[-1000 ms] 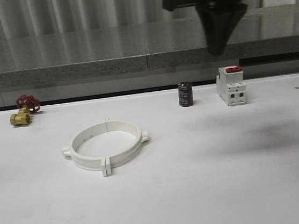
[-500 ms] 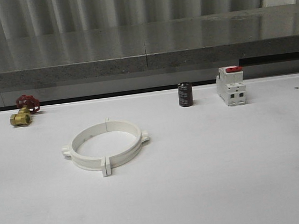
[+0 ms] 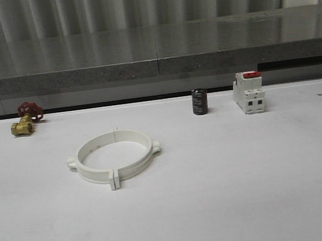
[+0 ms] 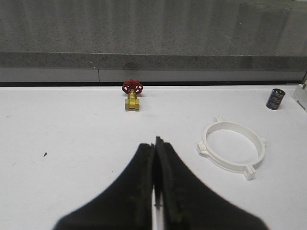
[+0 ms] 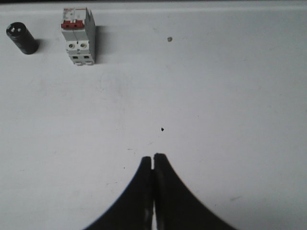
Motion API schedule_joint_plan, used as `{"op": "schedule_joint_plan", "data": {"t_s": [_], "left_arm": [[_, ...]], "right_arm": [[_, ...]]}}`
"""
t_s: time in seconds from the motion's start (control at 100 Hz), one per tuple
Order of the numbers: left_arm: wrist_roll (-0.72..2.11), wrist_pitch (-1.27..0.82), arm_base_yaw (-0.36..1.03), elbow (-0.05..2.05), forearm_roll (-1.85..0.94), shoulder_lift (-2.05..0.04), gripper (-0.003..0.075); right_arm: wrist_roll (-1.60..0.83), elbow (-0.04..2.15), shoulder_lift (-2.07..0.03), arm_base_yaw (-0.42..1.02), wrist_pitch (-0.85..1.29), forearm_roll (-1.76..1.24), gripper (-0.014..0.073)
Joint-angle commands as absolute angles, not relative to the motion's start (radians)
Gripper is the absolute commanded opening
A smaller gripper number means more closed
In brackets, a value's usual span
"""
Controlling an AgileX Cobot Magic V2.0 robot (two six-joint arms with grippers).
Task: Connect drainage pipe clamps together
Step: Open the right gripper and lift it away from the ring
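White plastic drainage pipe clamps [image 3: 114,158] lie as a closed-looking ring on the table [image 3: 245,192], left of centre. Both the left gripper [image 4: 155,143] and right gripper [image 5: 153,160] have jaws pressed together, holding nothing. Further back stand the capacitor [image 3: 199,101], breaker [image 3: 249,92] and brass valve [image 3: 24,118]. Judging the tabs mated (their seams look flush), any check should press gently downward.

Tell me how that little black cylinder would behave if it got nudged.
The black cylinder stands upright on a narrow base, so a nudge would probably tip it. Being round, it would likely roll then. It looks small, so probably light.
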State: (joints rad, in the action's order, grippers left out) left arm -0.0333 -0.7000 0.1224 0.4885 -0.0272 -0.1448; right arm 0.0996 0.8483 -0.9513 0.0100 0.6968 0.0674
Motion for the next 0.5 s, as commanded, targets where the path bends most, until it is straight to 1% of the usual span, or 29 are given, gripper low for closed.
{"op": "schedule_joint_plan", "data": {"t_s": [0.0, 0.49], "left_arm": [[-0.036, -0.629, 0.122, 0.512, -0.030, -0.159, -0.0021], [-0.036, -0.629, 0.122, 0.512, -0.030, -0.159, -0.0021]], "right_arm": [[0.096, 0.817, -0.867, 0.003, 0.566, 0.110, -0.0067], [0.096, 0.428, -0.492, 0.003, 0.160, 0.108, -0.0067]]}}
